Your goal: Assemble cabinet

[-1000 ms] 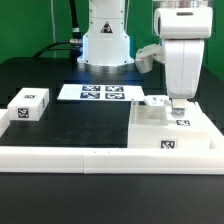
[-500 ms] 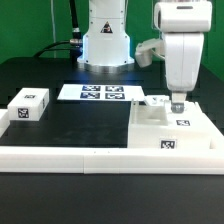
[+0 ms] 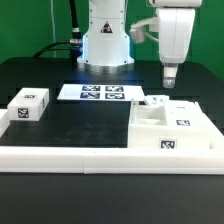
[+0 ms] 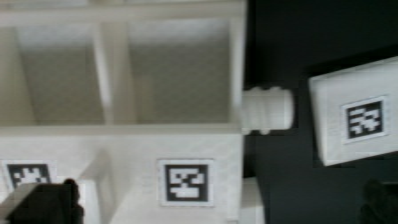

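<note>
A long low white rail (image 3: 60, 157) lies on the table (image 3: 90, 125) just in front of the cabinet (image 3: 150, 135), which stands at the exterior view's right, with a small tagged block (image 3: 28, 106) well apart from it toward that view's left. Just behind the cabinet lies a smaller tagged panel (image 4: 361, 115), a ribbed white knob (image 4: 263, 108) between the two. The pincer (image 3: 170, 83) hangs above the cabinet's far edge, holding nothing, its fingers (image 4: 45, 203) spread wide, and the marker board (image 3: 97, 93) lies farther back.
</note>
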Motion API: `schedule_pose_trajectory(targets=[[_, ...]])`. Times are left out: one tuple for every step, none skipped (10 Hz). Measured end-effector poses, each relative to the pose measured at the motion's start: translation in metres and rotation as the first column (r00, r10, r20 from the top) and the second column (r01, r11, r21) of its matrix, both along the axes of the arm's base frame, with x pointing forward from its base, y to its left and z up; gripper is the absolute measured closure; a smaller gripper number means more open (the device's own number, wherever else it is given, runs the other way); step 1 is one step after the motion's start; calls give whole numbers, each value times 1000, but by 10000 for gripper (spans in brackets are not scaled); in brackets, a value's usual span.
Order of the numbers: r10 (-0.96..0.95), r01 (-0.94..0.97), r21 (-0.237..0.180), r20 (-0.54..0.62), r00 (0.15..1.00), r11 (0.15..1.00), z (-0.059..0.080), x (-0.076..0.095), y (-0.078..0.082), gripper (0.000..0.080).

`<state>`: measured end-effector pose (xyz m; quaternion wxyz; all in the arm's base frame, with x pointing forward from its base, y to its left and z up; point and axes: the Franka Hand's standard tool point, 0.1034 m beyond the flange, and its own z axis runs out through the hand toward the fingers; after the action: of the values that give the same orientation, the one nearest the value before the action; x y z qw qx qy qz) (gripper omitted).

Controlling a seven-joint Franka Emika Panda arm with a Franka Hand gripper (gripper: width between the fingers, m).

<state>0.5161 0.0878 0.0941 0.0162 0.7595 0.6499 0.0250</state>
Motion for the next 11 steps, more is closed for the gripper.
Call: schedule_pose_trajectory(targets=[[-1, 1, 1, -2, 1000, 1000, -2, 1, 0, 2], [-1, 1, 1, -2, 1000, 1000, -2, 1, 0, 2], [-1, 1, 1, -3, 1000, 1000, -2, 1, 0, 2], [-1, 1, 1, -3, 1000, 1000, -2, 1, 0, 2], [-1, 1, 1, -5, 1000, 1000, -3, -1, 0, 2], [13, -13, 3, -4, 1000, 1000, -7, -9, 4, 2], [32, -31, 2, -10, 999, 1000, -9, -21, 8, 2], [56, -56, 1, -17, 998, 998, -11, -30, 13, 2], [75, -75, 0, -24, 997, 997, -14, -39, 16, 2], [89, -89, 2, -29, 996, 996, -17, -48, 18, 2], [79, -79, 3, -37, 996, 997, -20, -51, 18, 2]])
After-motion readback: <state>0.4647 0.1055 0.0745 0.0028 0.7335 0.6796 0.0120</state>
